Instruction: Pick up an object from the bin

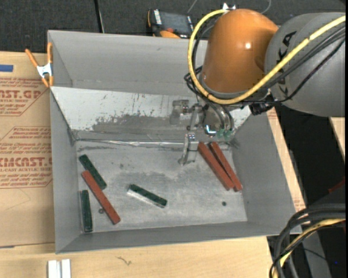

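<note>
Gripper [195, 149]: low in the bin [64, 114], right of centre, near the back wall
Grip: spread or closed, can't tell
Nearest: two red-brown bars [220, 165] side by side, upper ends just beside the gripper
Centre floor: dark green bar [147, 195], well apart
Left side: red bar [101, 197] between two green bars [92, 171]

The bin [162, 51] is grey, with brick-red sticks [220, 165] and dark green sticks [148, 195]; the arm's cover [238, 51] is orange.
</note>
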{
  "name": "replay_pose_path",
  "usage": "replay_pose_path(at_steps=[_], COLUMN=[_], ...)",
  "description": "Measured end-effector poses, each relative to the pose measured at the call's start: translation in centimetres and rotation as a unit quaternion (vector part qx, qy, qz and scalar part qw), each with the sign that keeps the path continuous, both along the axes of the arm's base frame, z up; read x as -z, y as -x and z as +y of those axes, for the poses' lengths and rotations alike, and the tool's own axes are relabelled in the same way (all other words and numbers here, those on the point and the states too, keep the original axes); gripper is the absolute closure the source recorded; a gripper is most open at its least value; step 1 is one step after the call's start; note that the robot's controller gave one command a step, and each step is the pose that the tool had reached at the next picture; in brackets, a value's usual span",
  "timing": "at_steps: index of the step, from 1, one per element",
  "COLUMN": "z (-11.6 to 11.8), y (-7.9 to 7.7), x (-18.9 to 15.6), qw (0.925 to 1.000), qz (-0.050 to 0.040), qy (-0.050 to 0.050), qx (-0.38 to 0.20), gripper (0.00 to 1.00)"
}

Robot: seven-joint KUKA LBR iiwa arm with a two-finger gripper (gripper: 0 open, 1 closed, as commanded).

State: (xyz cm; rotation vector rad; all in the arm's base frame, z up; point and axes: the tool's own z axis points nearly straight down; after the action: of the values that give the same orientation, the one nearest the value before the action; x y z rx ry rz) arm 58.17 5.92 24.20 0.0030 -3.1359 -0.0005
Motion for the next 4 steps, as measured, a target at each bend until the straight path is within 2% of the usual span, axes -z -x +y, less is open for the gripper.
replay_pose_path(at_steps=[1,2,3,4], z=[4.3,3.6,2.0,2.1], y=[4.8,7.5,7.2,7.0], x=[14.1,6.2,17.7,17.2], qw=[1.0000,0.9996,0.9983,0.9983], qz=[0.0013,-0.0059,0.0006,-0.0023], qy=[0.000,0.000,0.000,0.000], qx=[-0.005,-0.027,-0.058,-0.058], gripper=[0.00,0.00,0.00,1.00])
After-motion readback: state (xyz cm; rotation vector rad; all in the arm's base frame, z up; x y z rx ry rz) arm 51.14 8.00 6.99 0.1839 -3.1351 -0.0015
